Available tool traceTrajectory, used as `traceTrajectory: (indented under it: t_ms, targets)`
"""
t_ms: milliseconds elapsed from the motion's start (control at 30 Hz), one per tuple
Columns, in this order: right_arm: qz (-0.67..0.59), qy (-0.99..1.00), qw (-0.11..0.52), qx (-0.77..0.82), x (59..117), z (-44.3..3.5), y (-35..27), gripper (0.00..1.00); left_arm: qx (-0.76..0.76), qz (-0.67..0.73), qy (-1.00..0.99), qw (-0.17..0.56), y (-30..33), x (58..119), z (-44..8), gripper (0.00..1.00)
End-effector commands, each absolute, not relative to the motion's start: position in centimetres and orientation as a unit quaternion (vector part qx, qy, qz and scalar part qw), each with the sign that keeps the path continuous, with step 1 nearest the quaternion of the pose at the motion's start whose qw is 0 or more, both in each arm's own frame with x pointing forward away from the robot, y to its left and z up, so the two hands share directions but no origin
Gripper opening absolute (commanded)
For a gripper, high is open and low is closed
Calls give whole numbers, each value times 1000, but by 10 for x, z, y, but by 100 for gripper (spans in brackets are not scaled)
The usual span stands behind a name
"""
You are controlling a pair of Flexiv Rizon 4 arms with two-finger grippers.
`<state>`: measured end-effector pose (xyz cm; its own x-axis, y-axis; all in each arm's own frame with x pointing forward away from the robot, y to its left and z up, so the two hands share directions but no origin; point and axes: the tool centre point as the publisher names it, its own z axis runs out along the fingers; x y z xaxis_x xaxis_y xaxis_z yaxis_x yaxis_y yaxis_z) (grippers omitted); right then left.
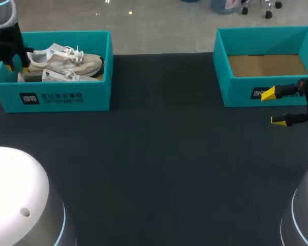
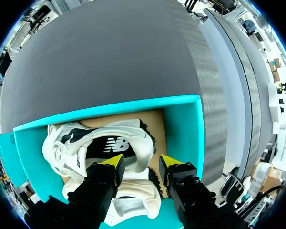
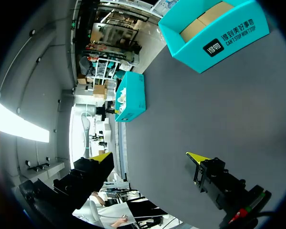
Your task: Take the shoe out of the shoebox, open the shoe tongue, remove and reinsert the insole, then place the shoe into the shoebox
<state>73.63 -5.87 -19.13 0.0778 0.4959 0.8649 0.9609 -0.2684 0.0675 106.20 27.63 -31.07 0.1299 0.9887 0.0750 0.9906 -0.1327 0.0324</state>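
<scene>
Step one: the left gripper (image 2: 140, 164), fingers apart, hangs over the shoe (image 2: 109, 143) in the ten-o'clock shoebox (image 1: 66, 97). Next it should lower and pinch.

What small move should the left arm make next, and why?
Probably lower the left gripper onto the shoe and close: its open fingers hang above the shoe, which lies ungripped in the shoebox.
</scene>
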Motion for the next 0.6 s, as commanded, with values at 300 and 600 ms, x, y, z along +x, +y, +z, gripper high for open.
traceTrajectory:
  t_ms: [300, 600]
  targets:
    - [-415, -537, 278, -680, 736, -191, -58, 100, -757, -22, -653, 7, 287, 1066, -341, 47]
    - [-415, -537, 278, -680, 736, -191, -58, 100, -764, -9, -646, -1, 286, 1067, -360, 49]
